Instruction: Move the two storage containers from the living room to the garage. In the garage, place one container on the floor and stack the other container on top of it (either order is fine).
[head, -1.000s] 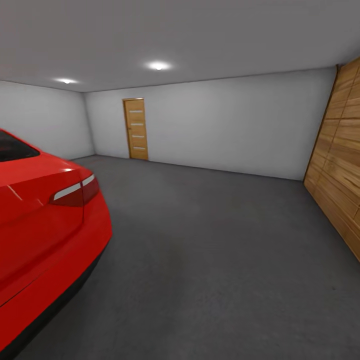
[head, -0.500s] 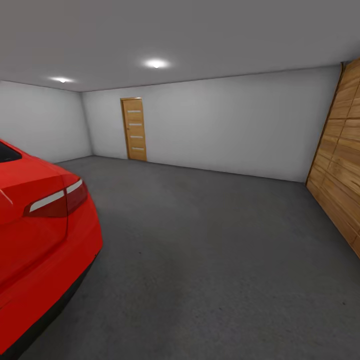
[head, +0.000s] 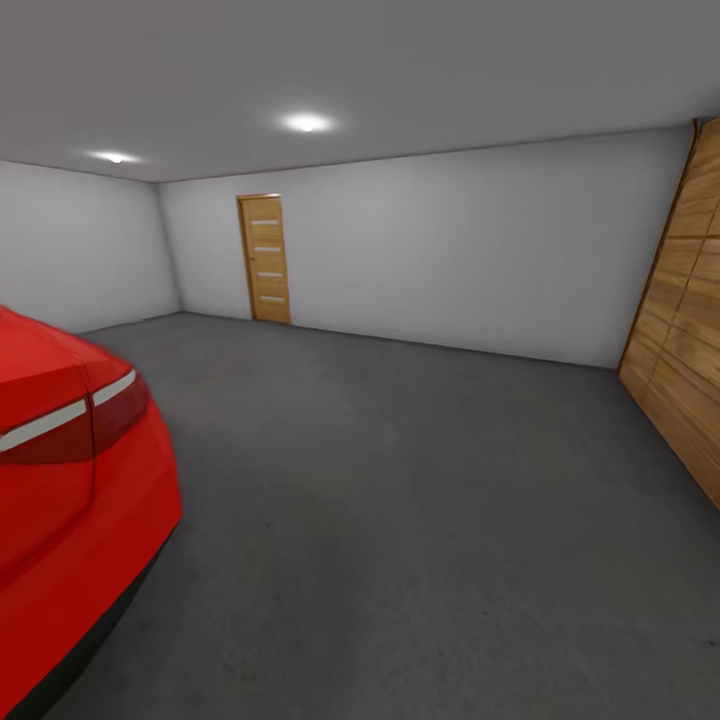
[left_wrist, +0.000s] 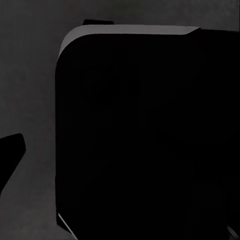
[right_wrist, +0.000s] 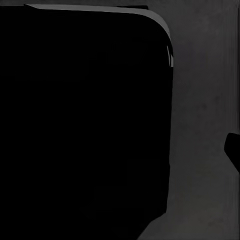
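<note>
I am in the garage, facing its white walls (head: 480, 250) and the dark grey floor (head: 400, 500). The two storage containers are out of view. In both wrist views a large black rounded block (left_wrist: 145, 135) (right_wrist: 85, 120) hangs over the dark floor. A small dark tip (left_wrist: 10, 155) pokes in at one edge of the left wrist view, and another dark tip (right_wrist: 232, 150) at the edge of the right wrist view. I cannot tell from them how the grippers stand.
A red car (head: 60, 480) stands close at the left, its tail toward me. A wooden door (head: 265, 258) is in the far wall. A slatted wooden garage door (head: 690, 340) lines the right side. Open floor stretches ahead between them.
The whole head view has shifted: the car has slid toward the left edge and shows less, the wooden door in the far wall sits slightly further left and the slatted door slightly further right. The camera has moved.
</note>
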